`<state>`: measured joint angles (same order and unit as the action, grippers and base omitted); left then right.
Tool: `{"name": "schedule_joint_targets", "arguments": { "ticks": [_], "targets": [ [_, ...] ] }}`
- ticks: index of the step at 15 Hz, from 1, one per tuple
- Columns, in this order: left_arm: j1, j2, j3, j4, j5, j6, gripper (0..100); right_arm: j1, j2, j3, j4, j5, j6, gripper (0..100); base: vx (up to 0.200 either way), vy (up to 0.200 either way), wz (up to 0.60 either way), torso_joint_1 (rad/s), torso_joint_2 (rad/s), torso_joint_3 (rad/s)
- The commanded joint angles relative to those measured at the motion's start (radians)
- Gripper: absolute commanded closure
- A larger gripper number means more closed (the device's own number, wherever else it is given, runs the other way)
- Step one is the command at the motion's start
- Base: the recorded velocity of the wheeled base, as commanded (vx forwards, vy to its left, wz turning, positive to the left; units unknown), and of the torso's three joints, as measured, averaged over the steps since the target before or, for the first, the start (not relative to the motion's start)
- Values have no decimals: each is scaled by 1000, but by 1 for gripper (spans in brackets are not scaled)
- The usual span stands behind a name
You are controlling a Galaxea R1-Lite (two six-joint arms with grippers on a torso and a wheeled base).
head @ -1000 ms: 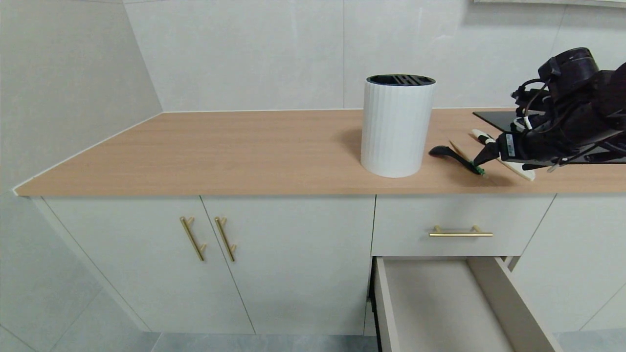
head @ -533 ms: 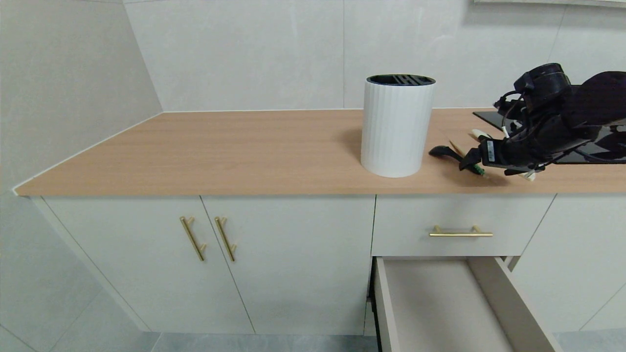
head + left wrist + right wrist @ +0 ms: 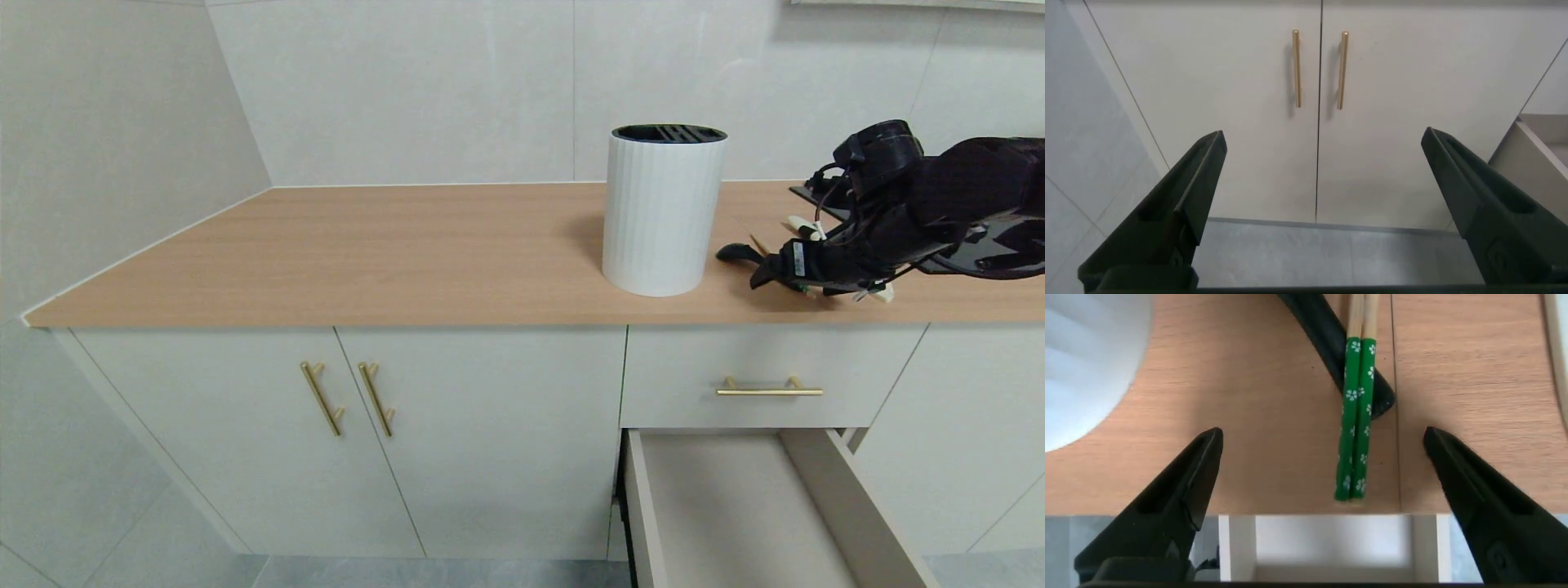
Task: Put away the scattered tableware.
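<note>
Wood desk (image 3: 408, 253) under tiled wall, chopsticks (image 3: 1357, 416) flat at 3 o'clock of the holder (image 3: 663, 211), green ends near the front edge, lying over a black spoon (image 3: 1331, 343). Probably light, stiff, slick, apt to roll apart: best pinched together at the green ends, right pincer (image 3: 1321, 441) released astride them, left pincer (image 3: 1323, 139) released too. Spoon beneath and holder near likely in the way.
</note>
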<state>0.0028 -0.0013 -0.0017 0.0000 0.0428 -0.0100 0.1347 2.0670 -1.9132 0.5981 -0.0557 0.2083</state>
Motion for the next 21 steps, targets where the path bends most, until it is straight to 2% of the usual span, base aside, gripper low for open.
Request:
{"name": "schedule_joint_targets", "arguments": {
  "ticks": [1, 16, 21],
  "targets": [
    [0, 1, 0, 0, 0, -1, 0, 0, 5, 0, 2, 1, 0, 100, 0, 0, 0, 0, 0, 0],
    [0, 1, 0, 0, 0, -1, 0, -27, -105, 20, 16, -26, 14, 100, 0, 0, 0, 0, 0, 0],
    [0, 1, 0, 0, 0, -1, 0, -35, -482, 356, 12, 10, 5, 100, 0, 0, 0, 0, 0, 0]
  ]
}}
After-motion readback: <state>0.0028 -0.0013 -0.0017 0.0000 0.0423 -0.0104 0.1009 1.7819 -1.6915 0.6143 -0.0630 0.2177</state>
